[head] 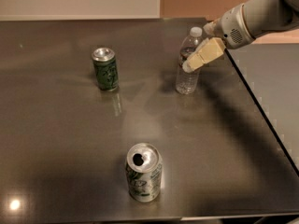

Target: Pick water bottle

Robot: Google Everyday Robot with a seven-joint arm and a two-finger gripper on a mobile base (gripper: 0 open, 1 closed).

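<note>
The water bottle (186, 81) is clear ribbed plastic with a white cap and stands upright on the dark table (65, 139), at the back right. My gripper (193, 63) comes in from the upper right on a grey-white arm (252, 20). Its beige tip lies over the bottle's upper right side, at label height. I cannot tell whether it touches the bottle. The bottle's base rests on the table.
A green can (105, 69) stands upright to the left of the bottle. A silver-white can (144, 172) with an open top stands near the front edge. The table's right edge (261, 120) runs diagonally just right of the bottle.
</note>
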